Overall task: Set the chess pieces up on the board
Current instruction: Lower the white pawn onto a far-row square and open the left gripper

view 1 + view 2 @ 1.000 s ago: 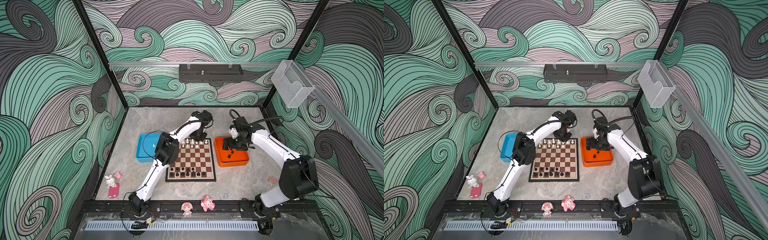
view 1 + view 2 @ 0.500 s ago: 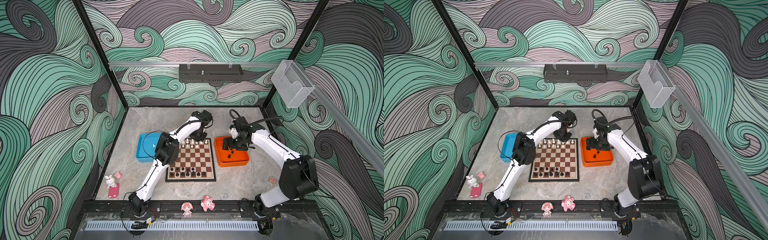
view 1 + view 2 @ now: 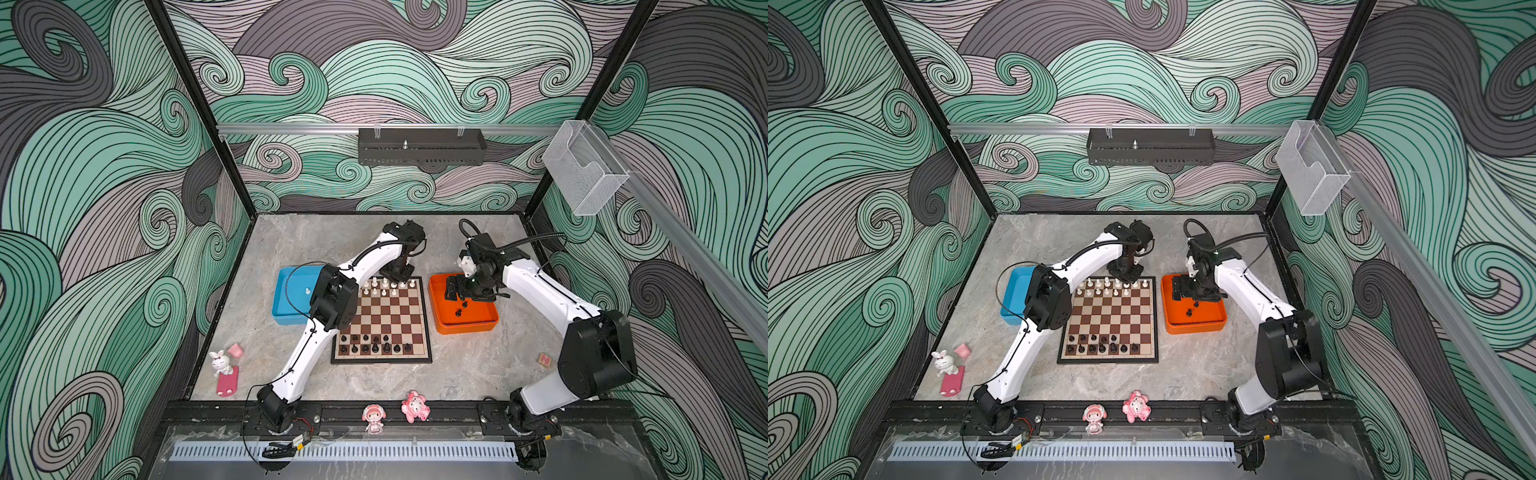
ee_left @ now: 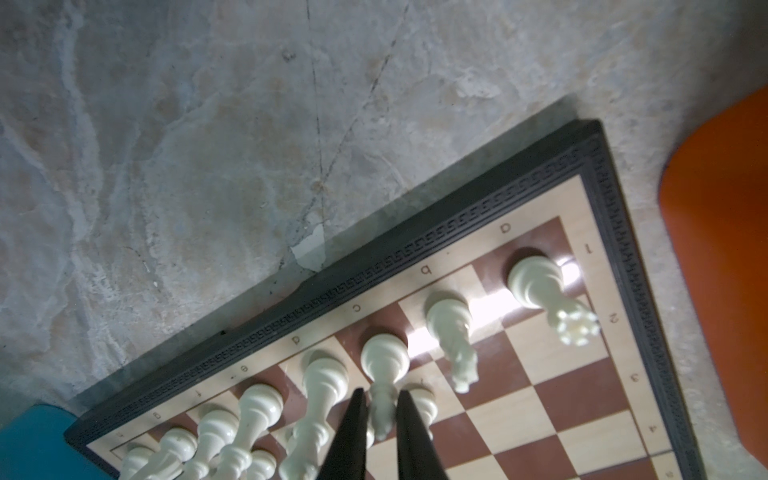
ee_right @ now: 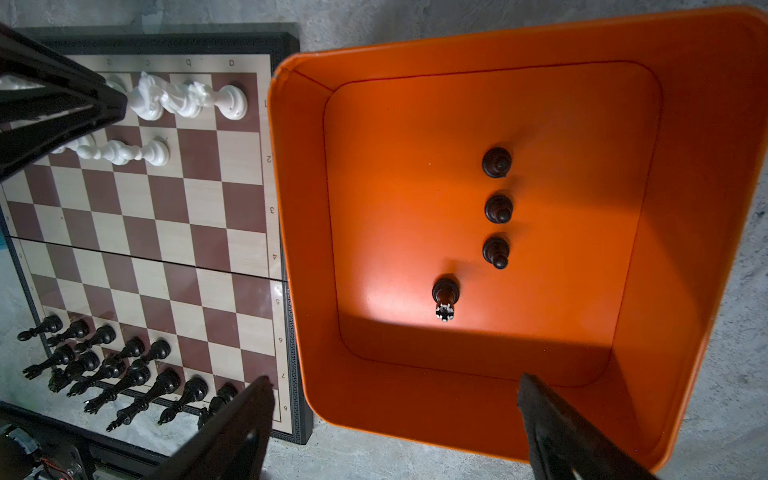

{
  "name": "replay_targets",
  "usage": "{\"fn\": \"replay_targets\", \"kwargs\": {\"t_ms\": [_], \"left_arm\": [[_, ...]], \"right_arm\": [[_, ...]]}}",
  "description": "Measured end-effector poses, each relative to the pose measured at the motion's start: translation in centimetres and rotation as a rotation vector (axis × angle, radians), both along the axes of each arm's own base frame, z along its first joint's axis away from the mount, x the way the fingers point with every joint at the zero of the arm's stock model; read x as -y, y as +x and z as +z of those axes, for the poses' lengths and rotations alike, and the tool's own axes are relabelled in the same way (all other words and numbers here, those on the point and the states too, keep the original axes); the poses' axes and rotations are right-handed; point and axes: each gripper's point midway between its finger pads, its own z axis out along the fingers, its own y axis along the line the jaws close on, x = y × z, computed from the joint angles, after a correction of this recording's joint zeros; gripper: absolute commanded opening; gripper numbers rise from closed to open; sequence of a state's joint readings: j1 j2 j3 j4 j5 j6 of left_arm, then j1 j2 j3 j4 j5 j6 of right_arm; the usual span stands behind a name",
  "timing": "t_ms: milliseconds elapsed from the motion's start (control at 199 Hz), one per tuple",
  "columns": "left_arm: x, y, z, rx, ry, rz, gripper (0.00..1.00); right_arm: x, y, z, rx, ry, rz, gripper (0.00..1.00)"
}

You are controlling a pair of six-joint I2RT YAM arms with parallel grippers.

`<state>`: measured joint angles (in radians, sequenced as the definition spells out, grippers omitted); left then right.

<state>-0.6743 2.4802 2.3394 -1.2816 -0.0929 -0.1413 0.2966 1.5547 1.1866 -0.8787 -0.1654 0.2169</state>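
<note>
Your left tool [image 4: 382,395] is pinched narrow on a white piece [image 4: 384,359] that stands in an edge row of the board [image 4: 552,374], among the other white men [image 4: 253,407]. Your right tool [image 5: 395,379] hangs wide open over the orange tray [image 5: 685,208], just beside the board. Four black pieces [image 5: 496,208] stand upright inside the tray. More black men [image 5: 124,365] crowd the board's opposite rows.

This is a robotics lab test cell. A white left arm [image 3: 302,357] and right arm [image 3: 540,291] are bolted to a black rail [image 3: 457,411] at the front of a marble-look worktop [image 3: 469,374]. Black frame posts [image 3: 199,104] and walls [image 3: 415,75] printed with green and grey waves box it in.
</note>
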Motion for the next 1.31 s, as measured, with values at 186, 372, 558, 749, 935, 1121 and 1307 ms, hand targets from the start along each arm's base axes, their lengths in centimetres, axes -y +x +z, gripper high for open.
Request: {"fn": "replay_targets", "kwargs": {"t_ms": [186,372,558,749,935,1121,1307], "left_arm": [[0.00,0.00,0.00,0.000,0.000,0.001,0.19],[0.00,0.00,0.00,0.000,0.000,0.002,0.23],[0.00,0.00,0.00,0.000,0.000,0.002,0.25],[0.03,-0.01,0.00,-0.001,-0.002,0.003,0.27],[0.12,-0.09,-0.01,-0.005,-0.007,0.005,0.28],[0.15,-0.12,-0.02,-0.007,-0.010,0.005,0.33],[0.16,-0.11,0.07,-0.005,-0.010,0.005,0.36]], "right_arm": [[0.09,0.03,0.00,0.000,0.000,-0.003,0.92],[0.12,0.05,0.00,0.000,0.000,-0.004,0.92],[0.13,0.06,0.00,0.000,0.000,-0.004,0.92],[0.13,0.05,0.00,0.000,0.001,-0.004,0.92],[0.13,0.05,0.00,0.000,0.001,-0.004,0.92],[0.13,0.05,0.00,0.000,0.001,-0.004,0.92],[0.13,0.05,0.01,0.000,0.001,-0.004,0.92]]}}
